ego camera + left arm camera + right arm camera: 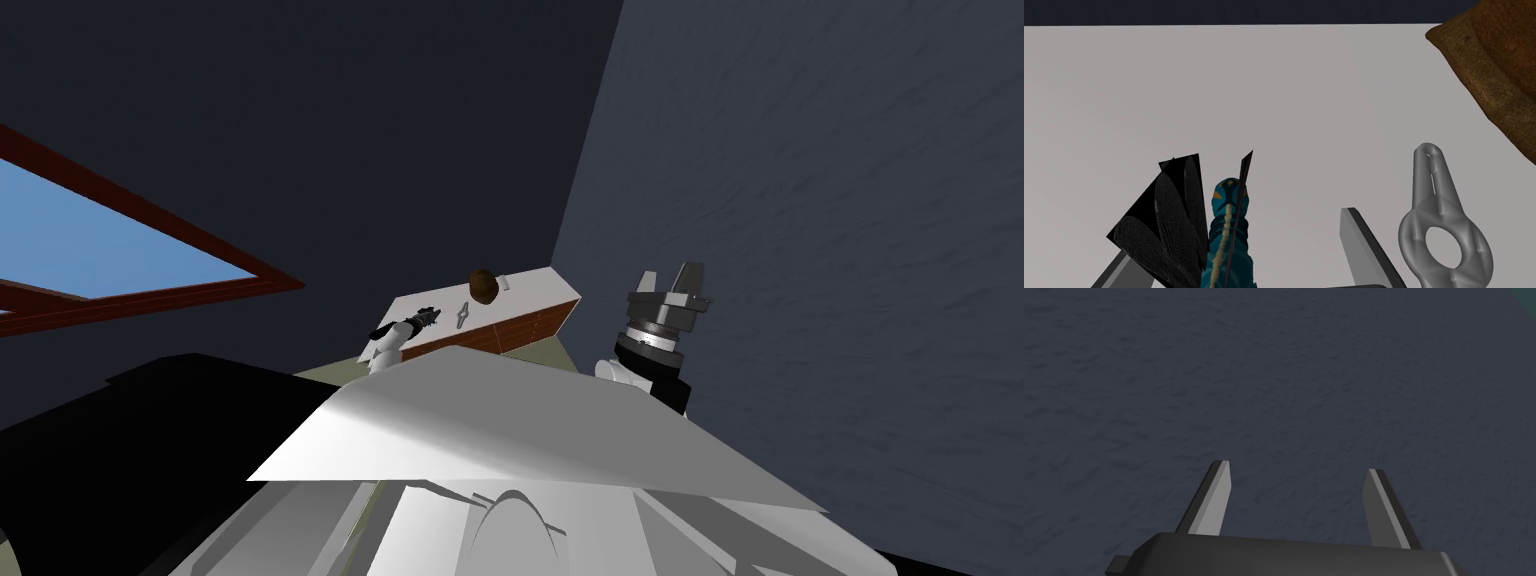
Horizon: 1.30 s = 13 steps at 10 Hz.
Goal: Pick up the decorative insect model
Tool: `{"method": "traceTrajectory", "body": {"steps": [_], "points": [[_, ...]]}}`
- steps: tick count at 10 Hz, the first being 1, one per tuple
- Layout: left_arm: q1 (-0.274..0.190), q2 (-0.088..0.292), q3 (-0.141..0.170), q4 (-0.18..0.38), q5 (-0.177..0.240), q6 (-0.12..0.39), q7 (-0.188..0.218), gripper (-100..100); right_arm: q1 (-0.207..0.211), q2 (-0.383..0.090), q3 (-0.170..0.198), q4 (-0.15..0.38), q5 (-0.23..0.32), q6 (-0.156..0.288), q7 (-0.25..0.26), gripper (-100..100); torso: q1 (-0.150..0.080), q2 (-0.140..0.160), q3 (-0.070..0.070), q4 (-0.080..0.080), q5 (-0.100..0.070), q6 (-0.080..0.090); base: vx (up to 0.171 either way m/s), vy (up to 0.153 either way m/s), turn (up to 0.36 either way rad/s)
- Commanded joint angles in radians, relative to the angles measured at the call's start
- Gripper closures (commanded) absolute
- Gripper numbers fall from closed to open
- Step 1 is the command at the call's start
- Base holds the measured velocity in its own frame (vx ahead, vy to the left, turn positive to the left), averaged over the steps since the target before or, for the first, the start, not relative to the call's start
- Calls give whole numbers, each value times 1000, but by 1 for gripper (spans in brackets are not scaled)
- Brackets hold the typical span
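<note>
The insect model (pixel 1229 235) is a dragonfly with a teal, ridged body and black netted wings. It lies on the white top (pixel 1274 100) of a low cabinet (pixel 530 288). My left gripper (pixel 1244 225) is open, with the insect's body between its fingers; the wings cover most of one finger, and the other finger (pixel 1364 250) stands apart from the body. In the head view the left gripper (pixel 425 320) reaches over the near left part of the cabinet top. My right gripper (pixel 678 282) is raised at my right, open and empty (pixel 1296 488).
A grey ring-shaped piece with a slotted tab (pixel 1441 225) lies just beside the left gripper's free finger (pixel 463 315). A brown rounded object (pixel 1494 65) stands farther along the top (pixel 484 286). The cabinet front is brown wood (pixel 520 325). Dark walls meet behind it.
</note>
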Motion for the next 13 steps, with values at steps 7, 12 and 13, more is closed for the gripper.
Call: {"method": "traceTrajectory", "body": {"steps": [7, 12, 13], "points": [[-167, 39, -52, 181, 76, -15, -149, -100, 0, 0, 0, 0, 0, 0, 0, 0, 1, -4, -3, -2, 4, 2, 6, -15, 148], [-251, 58, -78, 305, 111, -22, -220, -100, 0, 0, 0, 0, 0, 0, 0, 0, 3, -6, -5, -4, 7, 3, 4, -11, 98], [-295, 77, -103, 345, 146, -29, -272, -100, 0, 0, 0, 0, 0, 0, 0, 0, 5, -7, -5, -4, 9, 5, 3, -12, 345]]}}
